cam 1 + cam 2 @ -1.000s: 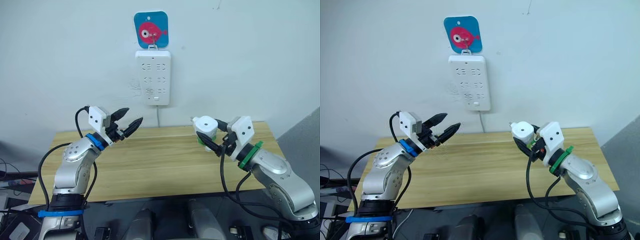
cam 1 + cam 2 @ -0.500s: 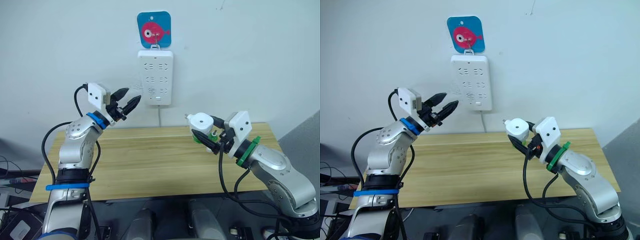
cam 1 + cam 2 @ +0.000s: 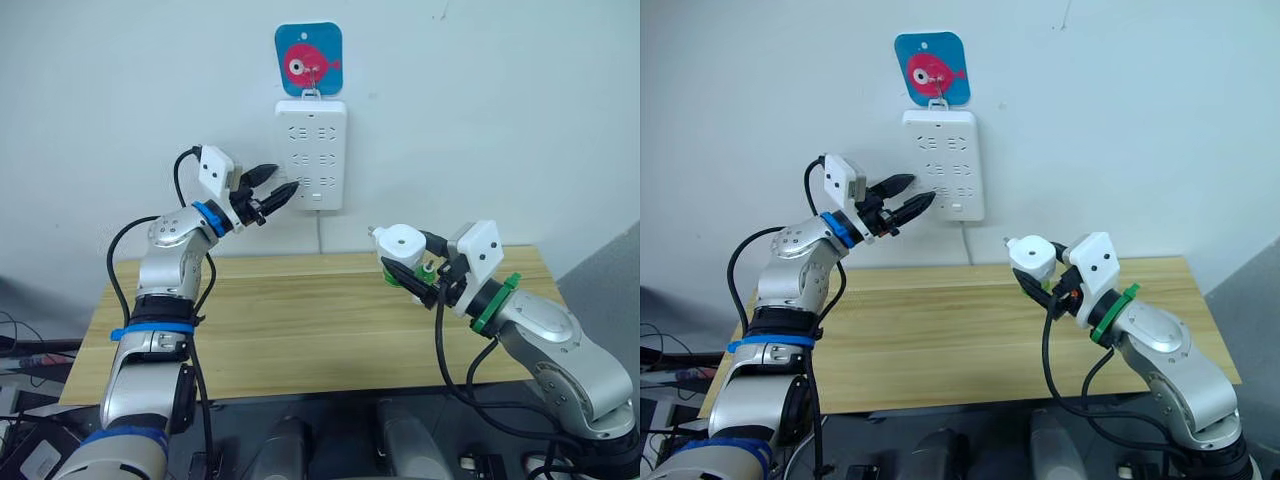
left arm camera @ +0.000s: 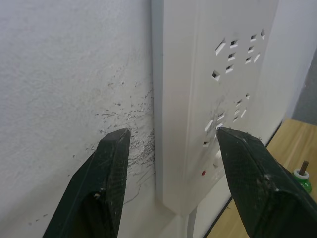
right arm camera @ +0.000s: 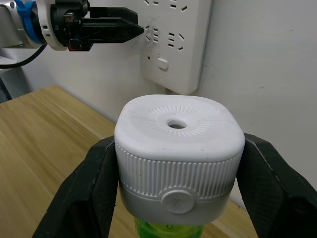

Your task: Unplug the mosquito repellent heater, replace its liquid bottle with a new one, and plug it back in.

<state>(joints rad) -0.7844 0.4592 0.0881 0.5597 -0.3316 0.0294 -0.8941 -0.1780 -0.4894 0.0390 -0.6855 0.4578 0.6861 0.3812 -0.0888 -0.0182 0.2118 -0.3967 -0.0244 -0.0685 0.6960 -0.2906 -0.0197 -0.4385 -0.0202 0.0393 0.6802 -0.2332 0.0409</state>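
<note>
Right gripper point(image 3: 408, 273) is clamped around the white rounded plastic mosquito repellent heater point(image 3: 405, 245), held above the wooden table point(image 3: 300, 320). Left gripper point(image 3: 279, 184) is spread open against the white wall-mounted power strip point(image 3: 311, 153).

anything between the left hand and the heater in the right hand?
Nothing solid: in the left eye view the left hand sits open at the power strip, and only bare wall and tabletop separate it from the heater the right hand grips.
</note>
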